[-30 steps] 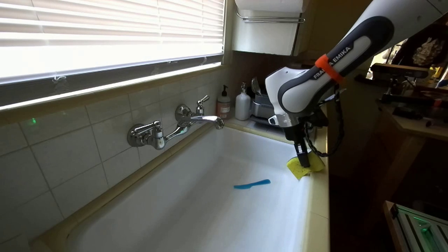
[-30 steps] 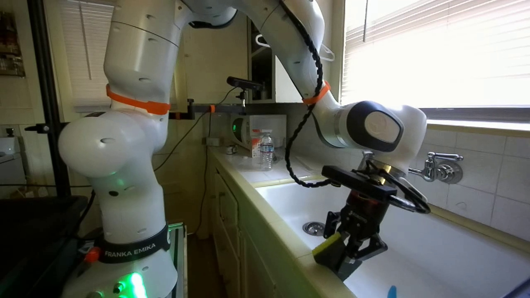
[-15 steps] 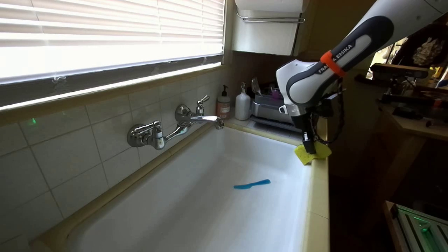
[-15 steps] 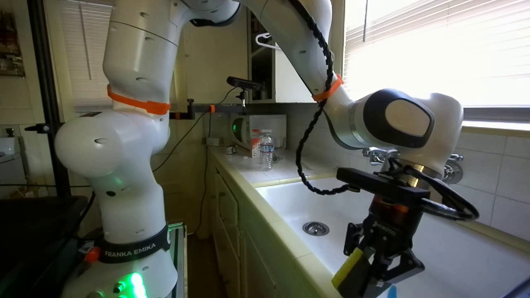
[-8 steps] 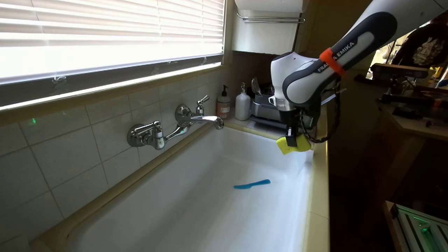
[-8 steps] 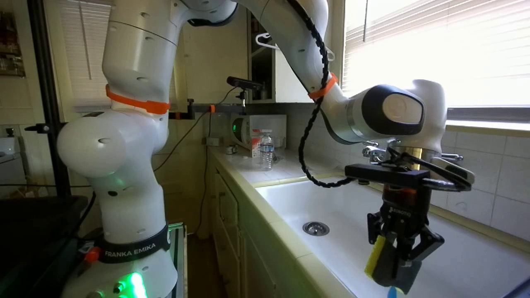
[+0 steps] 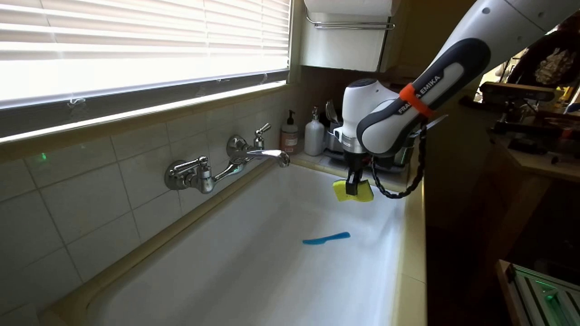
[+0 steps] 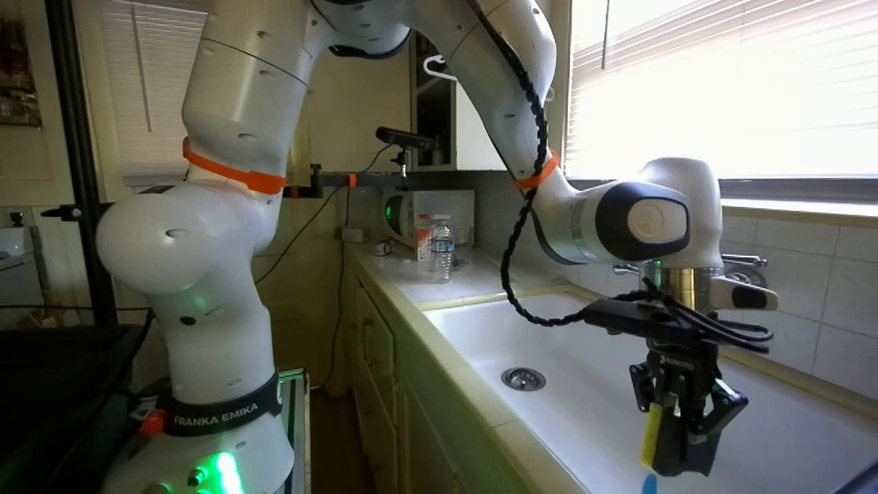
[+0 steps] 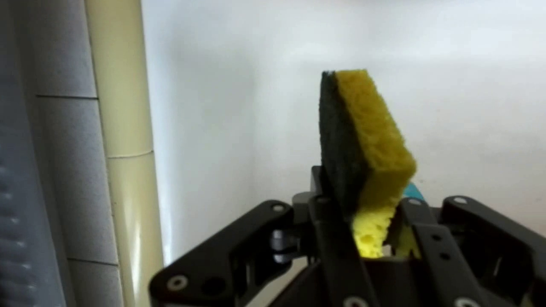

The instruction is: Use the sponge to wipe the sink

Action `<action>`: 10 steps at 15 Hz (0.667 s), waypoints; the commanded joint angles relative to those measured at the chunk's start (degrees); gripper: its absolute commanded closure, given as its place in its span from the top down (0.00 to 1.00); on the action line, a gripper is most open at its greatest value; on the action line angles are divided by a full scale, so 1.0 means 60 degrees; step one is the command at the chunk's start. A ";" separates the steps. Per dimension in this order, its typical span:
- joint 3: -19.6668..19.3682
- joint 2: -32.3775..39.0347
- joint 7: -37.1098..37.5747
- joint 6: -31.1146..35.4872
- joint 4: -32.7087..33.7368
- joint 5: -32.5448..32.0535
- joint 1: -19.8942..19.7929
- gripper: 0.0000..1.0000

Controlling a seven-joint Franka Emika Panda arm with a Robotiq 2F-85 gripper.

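The sponge (image 7: 364, 192) is yellow with a dark green layer and shows in both exterior views (image 8: 651, 437). My gripper (image 7: 352, 188) is shut on it and points straight down over the basin. In the wrist view the fingers (image 9: 337, 243) pinch the sponge (image 9: 370, 123) across its thickness, dark layer on the left, and much of it sticks out past them. The white sink (image 7: 244, 276) is long with smooth walls; a chrome faucet (image 7: 265, 154) is on the tiled wall. The sponge is away from the sink's rim; its height above the bottom is hard to tell.
A blue knife (image 7: 326, 238) lies on the sink bottom, close to the sponge in an exterior view (image 8: 649, 485). A drain (image 8: 523, 379) is at one end. Soap bottles (image 7: 314, 136) and a dish rack stand at the sink's end. A yellow tiled rim (image 7: 414, 253) borders it.
My gripper, still holding the sponge, has moved from the rim away from the wall, first along it, then off it toward the faucet side over the basin. The gripper now stands more upright.
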 commanded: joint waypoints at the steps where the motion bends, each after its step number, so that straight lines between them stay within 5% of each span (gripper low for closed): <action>1: 0.0207 0.0806 -0.0133 0.0800 0.0479 0.0533 -0.0152 0.03; 6: 0.0484 0.1484 -0.0468 0.1101 0.1031 0.1135 -0.0371 0.03; 7: 0.0517 0.1576 -0.0506 0.1084 0.1123 0.1216 -0.0390 0.13; 8: 0.0544 0.1644 -0.0535 0.1081 0.1192 0.1281 -0.0400 0.37; 10: 0.0560 0.1711 -0.0510 0.1070 0.1278 0.1315 -0.0400 0.41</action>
